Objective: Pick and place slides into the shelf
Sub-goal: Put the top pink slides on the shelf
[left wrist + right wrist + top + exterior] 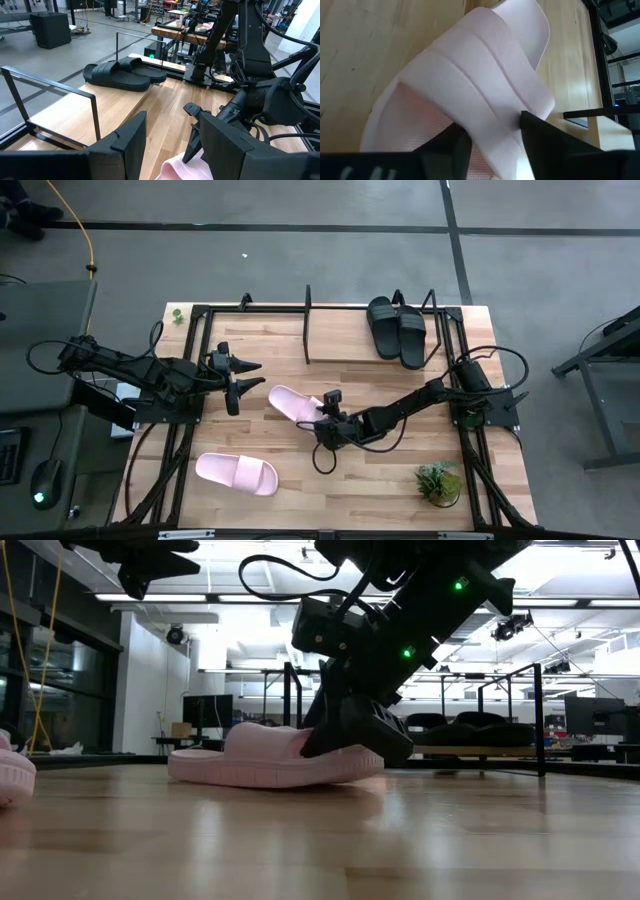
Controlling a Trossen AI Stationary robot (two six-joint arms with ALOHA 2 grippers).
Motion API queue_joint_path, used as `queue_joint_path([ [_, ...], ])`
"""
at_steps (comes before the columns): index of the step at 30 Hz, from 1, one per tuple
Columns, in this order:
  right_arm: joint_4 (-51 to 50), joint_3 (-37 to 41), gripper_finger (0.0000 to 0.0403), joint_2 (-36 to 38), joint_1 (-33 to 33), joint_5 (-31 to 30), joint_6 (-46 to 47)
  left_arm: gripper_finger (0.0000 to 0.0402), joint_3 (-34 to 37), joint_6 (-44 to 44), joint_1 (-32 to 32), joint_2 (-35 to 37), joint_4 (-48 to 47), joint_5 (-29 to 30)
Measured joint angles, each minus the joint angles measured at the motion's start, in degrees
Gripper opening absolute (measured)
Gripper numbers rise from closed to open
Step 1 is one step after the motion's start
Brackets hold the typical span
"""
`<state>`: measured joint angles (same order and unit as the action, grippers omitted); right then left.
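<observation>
We're at the grasp, folks: the right gripper (318,418) is down at mid-table on one pink slide (292,402), and in its wrist view we see the dark fingers (547,145) parted on either side of the broad strap (485,80), pressed close to it. Whether they have truly clamped we can't tell; in the low view the sole (270,768) looks to sit flat on the table (400,840), so we judge the lift not yet made.

The left gripper (243,377) hovers just beside that same slide, its fingers (125,145) partly open and holding nothing.

Two black slides (396,329) already sit side by side at the right end of the shelf (308,330), whose wooden board (90,107) lies bare to their left. The second pink slide (236,472) waits near the table's front left, well apart from the shelf.

Next, we reckon, comes a firm pinch on the strap, a lift clear of the table, then a carry back over the shelf's thin rods to the bare board beside the black pair, keeping the toe from snagging a rod.

Writing or brand marks? We can read none on the slides or the arms.
</observation>
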<state>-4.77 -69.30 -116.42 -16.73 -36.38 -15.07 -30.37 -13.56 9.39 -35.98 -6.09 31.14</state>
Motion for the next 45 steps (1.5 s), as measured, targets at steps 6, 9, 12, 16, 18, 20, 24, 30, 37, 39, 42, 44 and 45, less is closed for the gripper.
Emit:
queue_joint_path([
  [6, 0.08, 0.0, 0.0086, 0.0, 0.04, 2.17, 0.49, 0.0168, 0.0, 0.0, 0.0, 0.01, 0.0, 0.0],
  [9, 0.06, 0.0, 0.0061, 0.0, 0.04, 2.38, 1.24, 0.0168, 0.0, 0.0, 0.0, 0.02, 0.0, 0.0],
  [12, 0.06, 0.0, 0.0036, 0.0, 0.04, 2.64, 1.2, 0.0168, 0.0, 0.0, 0.0, 0.0, 0.0, 0.0],
  [16, 0.02, 0.0, 0.0007, 0.0, 0.03, 4.49, 1.12, 0.0168, 0.0, 0.0, -0.01, 0.0, 0.0, 0.0],
  [18, -0.01, 0.0, 0.0004, 0.0, 0.05, 4.72, 1.06, 0.0168, 0.0, 0.0, -0.01, 0.0, 0.0, 0.0],
  [20, -0.04, 0.0, 0.0005, 0.0, 0.27, 4.99, 1.06, 0.0168, 0.0, 0.0, 0.0, 0.01, 0.0, 0.0],
  [24, -0.05, 0.0, 0.0003, 0.0, 0.7, 6.84, 1.11, 0.0168, 0.0, 0.0, -0.02, 0.02, 0.0, 0.0],
  [30, -0.09, 0.02, 0.0003, 0.0, 1.18, 9.68, 1.07, 0.0168, 0.0, 0.0, 0.0, 0.0, 0.0, 0.0],
  [37, 0.77, 0.07, 0.0003, 0.0, 1.14, 8.76, 0.84, 0.0168, 0.0, 0.02, 0.0, 0.0, 0.0, 0.0],
  [39, 0.91, 0.07, 0.0003, 0.0, 0.91, 5.62, 0.82, 0.0168, 0.0, 0.0, -0.02, 0.01, 0.0, 0.0],
  [42, 0.98, 0.07, 0.0002, 0.0, 0.27, 1.21, 1.0, 0.0168, 0.0, 0.01, 0.0, 0.0, -0.01, 0.0],
  [44, 0.99, 0.07, 0.0002, 0.0, 0.04, -0.03, 1.07, 0.0168, 0.0, 0.17, -0.01, 0.01, -0.01, 0.01],
  [45, 0.99, 0.07, 0.0002, 0.0, 0.02, -0.08, 1.07, 0.0168, 0.0, 0.22, -0.02, 0.0, 0.0, 0.0],
])
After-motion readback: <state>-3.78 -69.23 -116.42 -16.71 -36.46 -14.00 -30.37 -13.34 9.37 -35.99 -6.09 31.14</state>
